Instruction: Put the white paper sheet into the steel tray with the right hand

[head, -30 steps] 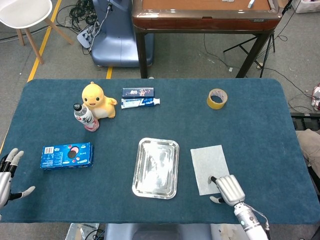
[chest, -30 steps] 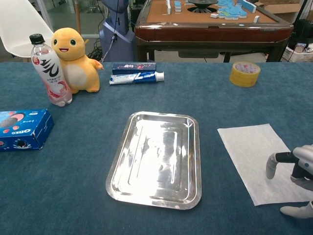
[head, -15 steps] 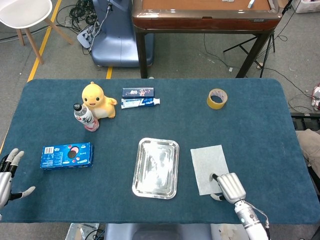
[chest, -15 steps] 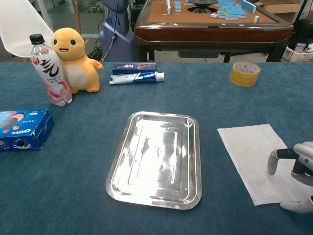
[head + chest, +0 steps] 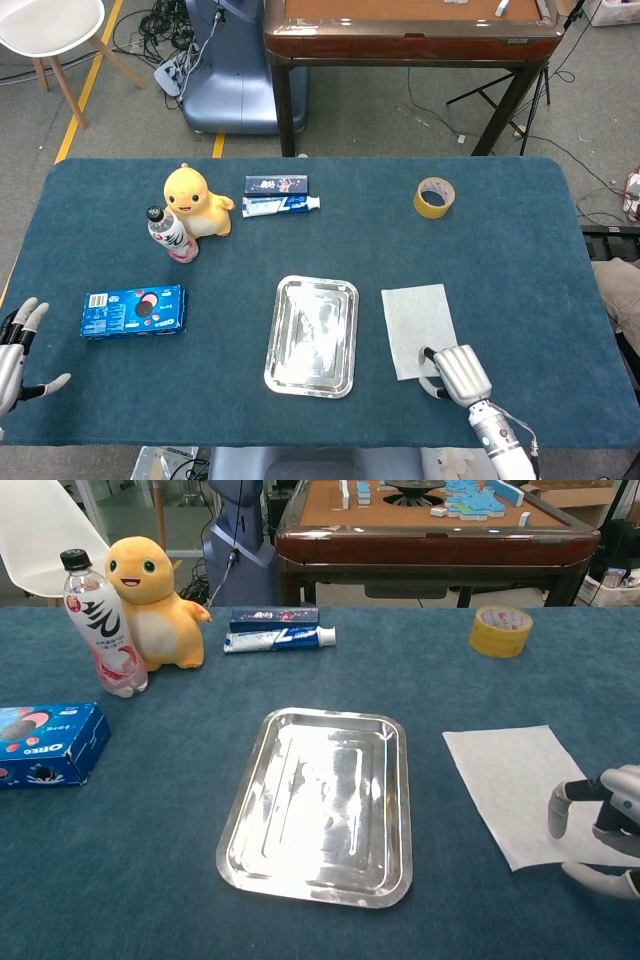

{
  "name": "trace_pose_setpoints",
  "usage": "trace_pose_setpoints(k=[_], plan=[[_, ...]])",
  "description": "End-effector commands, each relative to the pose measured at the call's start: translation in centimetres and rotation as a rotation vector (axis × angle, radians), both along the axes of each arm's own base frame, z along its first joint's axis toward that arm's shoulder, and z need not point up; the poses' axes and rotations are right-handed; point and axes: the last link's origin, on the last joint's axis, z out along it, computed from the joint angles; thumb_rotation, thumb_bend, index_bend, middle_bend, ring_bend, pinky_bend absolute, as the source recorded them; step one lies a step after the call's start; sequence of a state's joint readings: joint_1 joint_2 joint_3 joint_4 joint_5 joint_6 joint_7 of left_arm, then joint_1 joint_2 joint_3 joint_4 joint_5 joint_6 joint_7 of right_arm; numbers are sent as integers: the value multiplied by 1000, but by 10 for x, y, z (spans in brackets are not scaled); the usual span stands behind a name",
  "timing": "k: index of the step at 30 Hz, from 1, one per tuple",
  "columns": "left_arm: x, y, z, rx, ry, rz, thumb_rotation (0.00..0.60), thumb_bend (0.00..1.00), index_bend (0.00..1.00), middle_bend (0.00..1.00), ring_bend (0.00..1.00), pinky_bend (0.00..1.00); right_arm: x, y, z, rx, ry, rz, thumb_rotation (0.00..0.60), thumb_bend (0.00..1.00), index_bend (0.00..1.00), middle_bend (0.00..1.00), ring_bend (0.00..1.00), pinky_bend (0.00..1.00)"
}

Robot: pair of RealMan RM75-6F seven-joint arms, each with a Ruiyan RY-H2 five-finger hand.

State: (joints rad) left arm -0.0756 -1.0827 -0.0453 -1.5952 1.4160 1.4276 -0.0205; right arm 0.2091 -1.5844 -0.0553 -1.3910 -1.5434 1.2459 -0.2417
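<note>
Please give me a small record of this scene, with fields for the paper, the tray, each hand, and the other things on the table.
paper: white paper sheet lies flat on the table, right of the tray, apart from it
tray: steel tray, empty, near the middle
right hand: right hand at the sheet's near right corner, fingers on its edge; a firm grip cannot be told
left hand: left hand at the table's left edge, fingers apart, holds nothing
others: yellow duck toy, bottle, Oreo box, toothpaste, tape roll
</note>
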Motion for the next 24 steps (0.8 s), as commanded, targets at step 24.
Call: trace_pose_setpoints(k=[24], plan=[[1, 0, 1, 6, 0, -2, 600, 69, 5, 12, 22, 409, 4, -17, 20, -78, -49, -19, 600, 438, 557, 1000, 1000, 1000]])
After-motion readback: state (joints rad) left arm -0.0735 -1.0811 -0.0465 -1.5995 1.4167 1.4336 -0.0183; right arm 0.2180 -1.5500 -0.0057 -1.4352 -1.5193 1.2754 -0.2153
